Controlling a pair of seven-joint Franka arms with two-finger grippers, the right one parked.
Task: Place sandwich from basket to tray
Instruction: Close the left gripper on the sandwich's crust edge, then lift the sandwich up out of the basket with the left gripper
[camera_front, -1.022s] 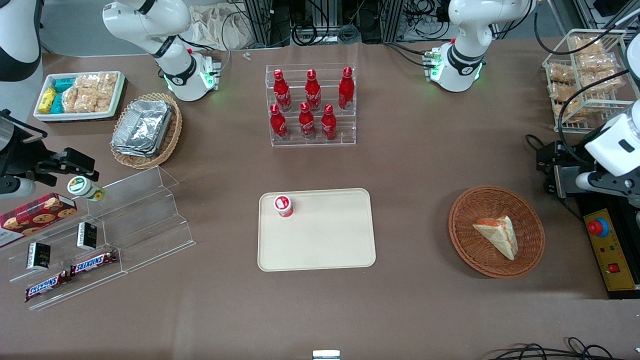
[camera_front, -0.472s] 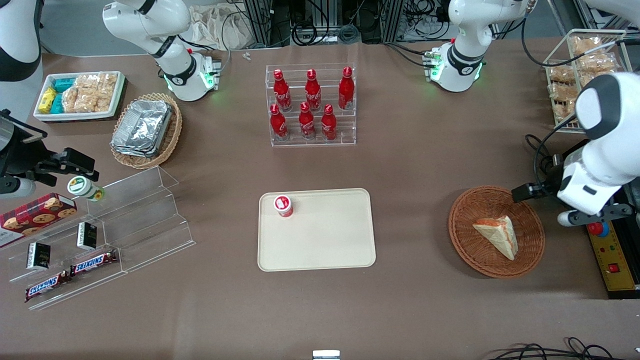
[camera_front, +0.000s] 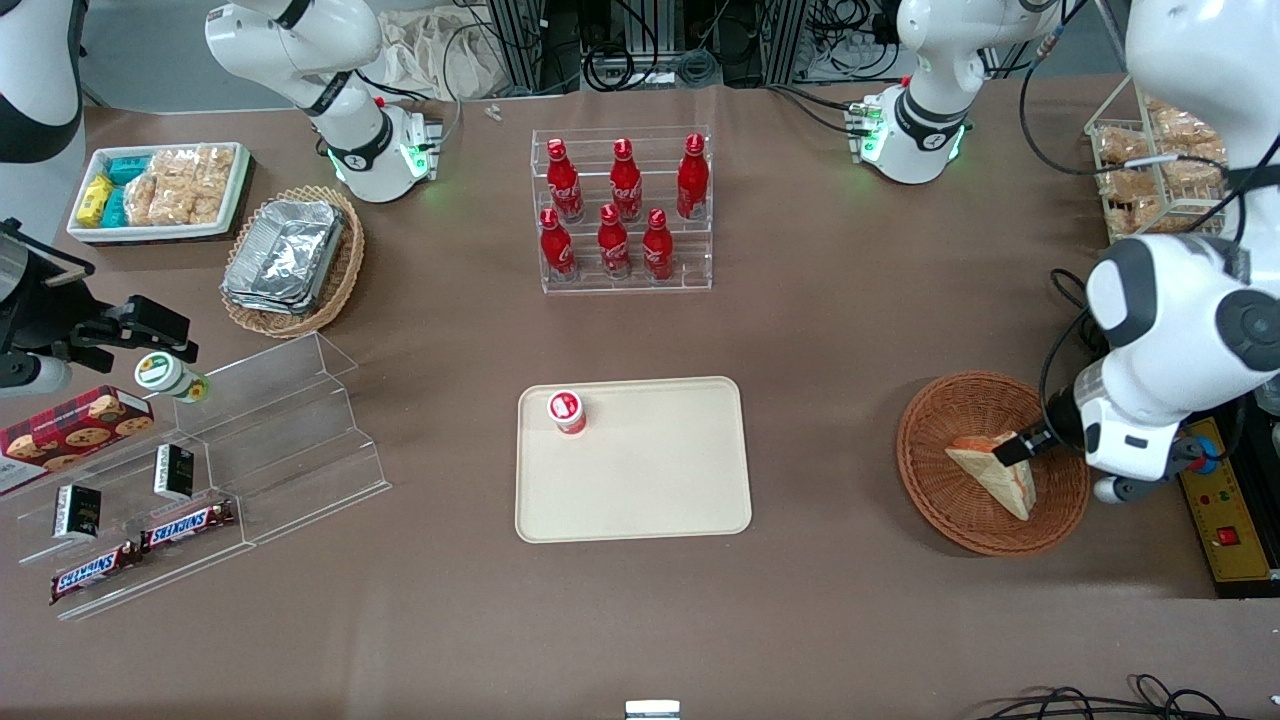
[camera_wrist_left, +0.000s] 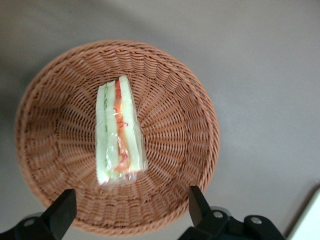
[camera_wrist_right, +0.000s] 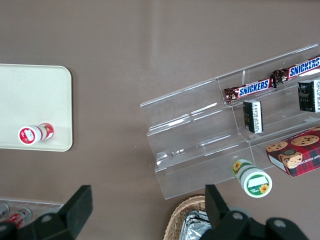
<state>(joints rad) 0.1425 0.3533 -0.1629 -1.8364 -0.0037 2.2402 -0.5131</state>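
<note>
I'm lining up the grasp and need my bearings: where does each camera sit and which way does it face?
Front view: high, facing both arms across the table; shows the gripper above the sandwich in the basket.
Left wrist view: on the working arm, looking down; open fingers show at the bottom edge, with the sandwich ahead of them in the basket.
Right wrist view: on the parked arm, looking down at the tray.
Front and left wrist views share sandwich and basket.
</note>
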